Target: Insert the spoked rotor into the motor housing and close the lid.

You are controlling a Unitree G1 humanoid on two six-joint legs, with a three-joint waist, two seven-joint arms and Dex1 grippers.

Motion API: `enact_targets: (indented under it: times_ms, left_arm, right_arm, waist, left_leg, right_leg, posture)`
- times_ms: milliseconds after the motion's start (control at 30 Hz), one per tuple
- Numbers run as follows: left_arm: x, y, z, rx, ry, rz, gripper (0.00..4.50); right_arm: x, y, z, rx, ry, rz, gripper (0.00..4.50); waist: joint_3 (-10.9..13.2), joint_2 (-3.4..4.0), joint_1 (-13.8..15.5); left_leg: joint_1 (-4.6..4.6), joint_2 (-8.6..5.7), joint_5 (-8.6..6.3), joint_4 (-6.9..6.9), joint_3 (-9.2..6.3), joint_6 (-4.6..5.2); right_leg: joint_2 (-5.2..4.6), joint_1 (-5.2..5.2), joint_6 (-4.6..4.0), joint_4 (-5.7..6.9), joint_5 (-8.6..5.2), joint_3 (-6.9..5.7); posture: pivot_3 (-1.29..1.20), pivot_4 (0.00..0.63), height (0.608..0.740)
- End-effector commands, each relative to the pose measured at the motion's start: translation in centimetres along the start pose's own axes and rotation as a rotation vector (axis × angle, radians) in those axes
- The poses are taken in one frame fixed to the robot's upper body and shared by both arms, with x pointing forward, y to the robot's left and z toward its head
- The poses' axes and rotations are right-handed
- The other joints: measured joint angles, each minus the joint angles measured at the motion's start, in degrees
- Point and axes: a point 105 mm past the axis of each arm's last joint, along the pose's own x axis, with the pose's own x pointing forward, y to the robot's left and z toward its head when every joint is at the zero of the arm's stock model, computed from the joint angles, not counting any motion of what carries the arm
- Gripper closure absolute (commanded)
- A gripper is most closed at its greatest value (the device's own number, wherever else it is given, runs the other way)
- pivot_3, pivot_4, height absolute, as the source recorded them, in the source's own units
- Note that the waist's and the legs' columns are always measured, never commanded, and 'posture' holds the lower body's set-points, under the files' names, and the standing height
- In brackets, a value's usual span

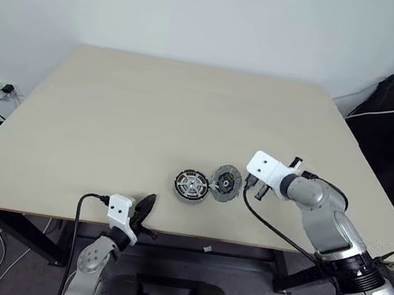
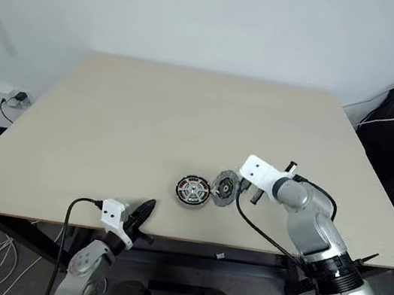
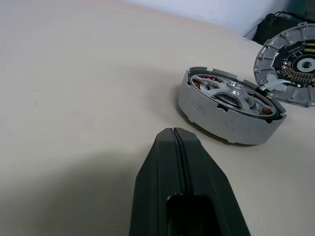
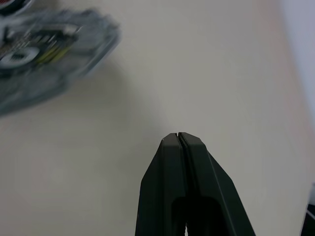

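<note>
Two claws clenched empty over the worktop (image 1: 150, 109).
Left claw (image 3: 174, 132) level near housing (image 3: 229, 110); right claw (image 4: 178, 135) angled down beside lid (image 1: 227, 182).

Silver motor housing (image 3: 231, 110) with copper windings on beige table (image 1: 150, 109).

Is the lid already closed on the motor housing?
No, the lid leans tilted beside the motor housing, whose spoked rotor is uncovered.

Round silver motor housing (image 3: 230, 110) sits flat on the beige table, spoked rotor (image 3: 231, 93) seated inside, copper windings showing. The ribbed silver lid (image 3: 290, 66) (dark centre visible) leans tilted against its side.
</note>
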Motion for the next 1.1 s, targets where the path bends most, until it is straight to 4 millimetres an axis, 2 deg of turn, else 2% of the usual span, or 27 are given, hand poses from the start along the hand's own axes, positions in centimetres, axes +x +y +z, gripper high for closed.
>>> enact_targets:
  times_ms: [33, 200, 467, 667, 867, 1100]
  left_arm:
    - [0.3, 0.0, 0.8, 0.015, -0.038, -0.011, 4.50]
    - [0.3, 0.1, 0.9, 0.018, -0.039, -0.012, 4.50]
    - [0.3, 0.0, 1.3, 0.026, -0.045, -0.017, 4.50]
    - [0.1, 0.4, 1.5, 0.030, -0.045, -0.014, 4.50]
    - [0.0, 0.5, 1.5, 0.029, -0.044, -0.010, 4.50]
    - [0.0, 0.2, 1.5, 0.032, -0.044, -0.009, 4.50]
  right_arm:
    - [-0.5, -0.1, 0.5, 0.023, -0.024, 0.017, 4.46]
    - [-0.2, 1.4, 1.2, 0.090, -0.066, 0.086, 4.46]
    - [0.1, 4.1, 3.9, 0.252, -0.190, 0.235, 4.46]
    - [0.2, 4.5, 5.7, 0.316, -0.259, 0.276, 4.46]
    - [0.7, 5.1, 6.5, 0.330, -0.280, 0.287, 4.46]
    - [2.1, 5.9, 8.0, 0.367, -0.306, 0.296, 4.46]
  waist:
    - [0.00, -0.01, 0.01]
    - [0.00, -0.01, 0.05]
    - [0.01, -0.01, 0.09]
    - [0.01, -0.01, 0.03]
    - [0.01, -0.01, -0.09]
    - [0.00, -0.01, -0.30]
  left_leg:
    - [0.00, 0.00, 0.00, 0.00, 0.00, 0.00]
    - [0.00, 0.00, 0.00, 0.00, -0.01, 0.00]
    - [0.00, 0.02, 0.00, 0.00, -0.02, 0.00]
    - [0.00, 0.04, 0.00, 0.00, -0.02, 0.00]
    - [0.00, 0.03, 0.00, 0.00, -0.01, -0.01]
    - [0.03, 0.03, 0.01, 0.00, 0.00, -0.02]
  right_leg:
    - [0.00, 0.00, 0.00, 0.00, 0.00, 0.00]
    - [0.01, 0.00, 0.00, 0.00, 0.00, 0.00]
    - [0.01, 0.01, 0.00, 0.00, 0.00, 0.00]
    - [0.01, 0.00, 0.00, 0.01, 0.01, -0.01]
    - [0.02, 0.00, 0.00, 0.03, 0.01, -0.01]
    - [0.03, 0.02, 0.01, 0.04, 0.01, -0.01]
  posture:
    - [0.00, 0.000, 0.740]
    - [0.00, 0.000, 0.740]
    - [0.00, 0.000, 0.740]
    - [0.00, 0.000, 0.740]
    - [0.00, 0.000, 0.740]
    - [0.00, 0.000, 0.740]
